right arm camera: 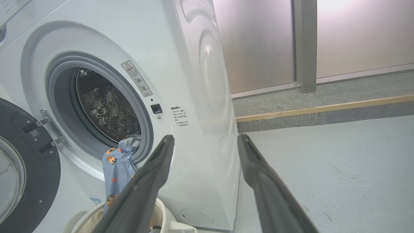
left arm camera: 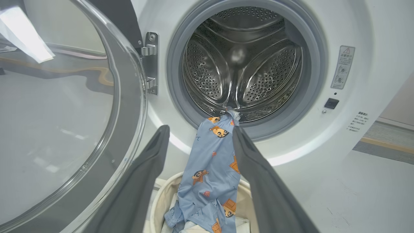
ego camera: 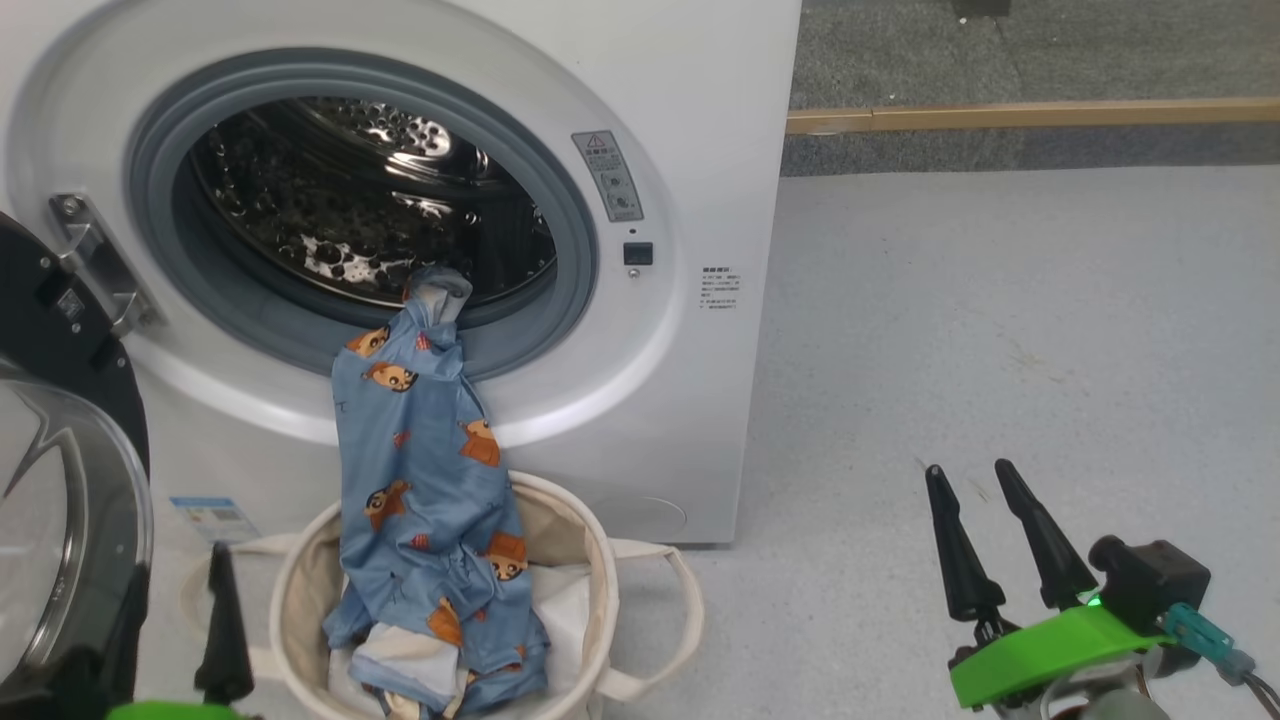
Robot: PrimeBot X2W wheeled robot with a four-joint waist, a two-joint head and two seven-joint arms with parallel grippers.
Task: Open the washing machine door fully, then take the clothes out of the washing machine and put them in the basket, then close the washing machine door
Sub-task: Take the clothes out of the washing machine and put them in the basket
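Note:
The white washing machine [ego camera: 690,150] [left arm camera: 372,32] [right arm camera: 194,97] stands with its washing machine door [ego camera: 60,330] [left arm camera: 64,113] [right arm camera: 35,181] swung open to the left. The clothes [ego camera: 430,480] [left arm camera: 210,168] [right arm camera: 118,165], blue with bear faces, hang from the drum's lip down into the cream basket [ego camera: 590,560] [left arm camera: 161,197] [right arm camera: 87,216] on the floor below. My left gripper [ego camera: 177,565] [left arm camera: 201,129] is open, low beside the door and basket, apart from the cloth. My right gripper [ego camera: 968,468] [right arm camera: 206,136] is open and empty over the floor to the machine's right.
Under the garment in the basket lies white fabric [ego camera: 570,600]. Grey floor [ego camera: 1000,330] stretches to the right of the machine. A wooden strip [ego camera: 1030,115] and darker carpet run along the back, and a pale wall panel [right arm camera: 258,42] stands behind.

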